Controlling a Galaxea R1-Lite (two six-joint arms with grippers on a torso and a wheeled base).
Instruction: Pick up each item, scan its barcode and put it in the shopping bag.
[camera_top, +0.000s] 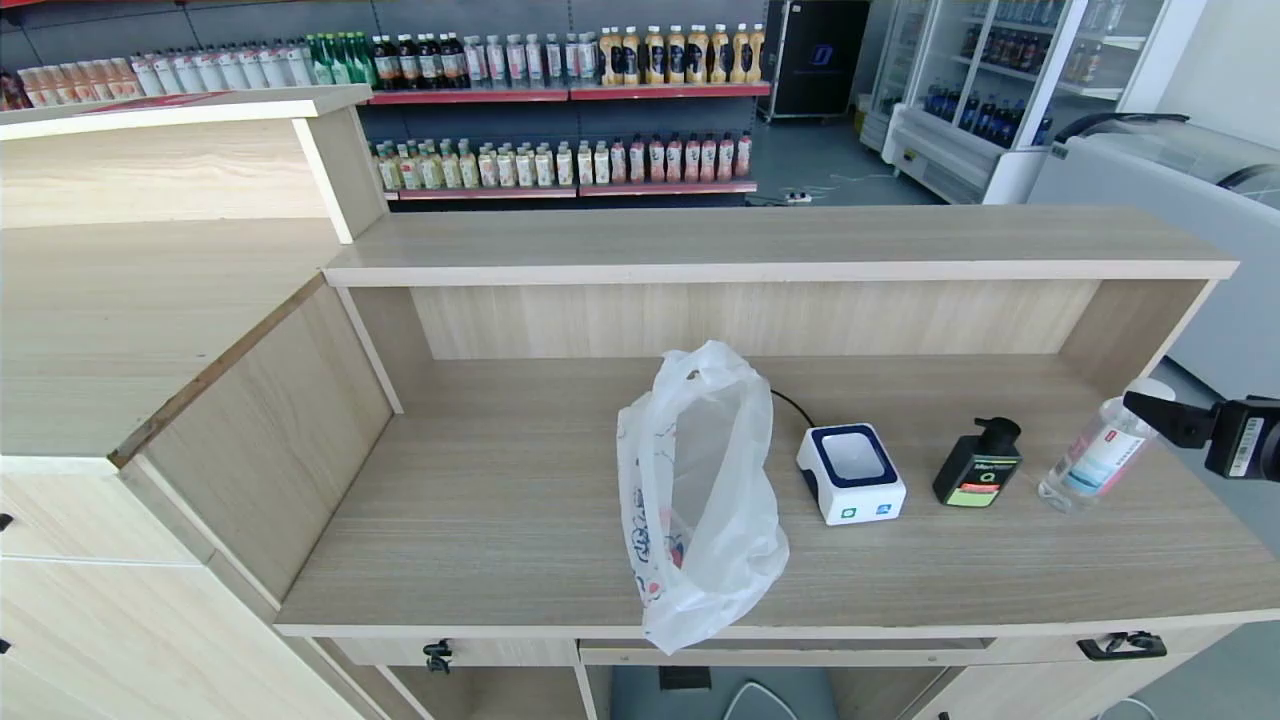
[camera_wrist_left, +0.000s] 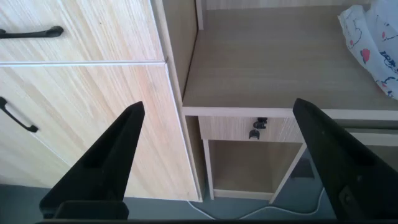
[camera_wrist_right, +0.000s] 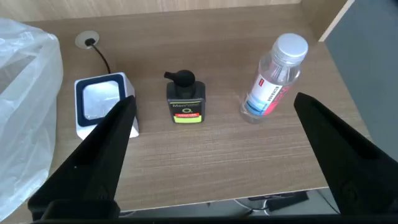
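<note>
A white plastic shopping bag (camera_top: 698, 500) (camera_wrist_right: 25, 118) stands open in the middle of the wooden counter (camera_top: 500, 500). Right of it sits the white and blue barcode scanner (camera_top: 851, 472) (camera_wrist_right: 99, 102). A dark pump bottle (camera_top: 978, 466) (camera_wrist_right: 185, 99) stands further right, then a clear water bottle (camera_top: 1100, 448) (camera_wrist_right: 273, 78) with a white cap near the counter's right end. My right gripper (camera_top: 1150, 410) (camera_wrist_right: 217, 162) hovers open at the right edge, just by the water bottle. My left gripper (camera_wrist_left: 217, 162) is held open high in front of the cabinet front, left of the counter, holding nothing.
A raised shelf (camera_top: 780, 250) runs along the counter's back and a taller cabinet (camera_top: 150, 300) walls off the left side. Drawers with black handles (camera_top: 1120, 645) sit under the counter edge. The scanner's cable (camera_top: 795, 405) runs to the back.
</note>
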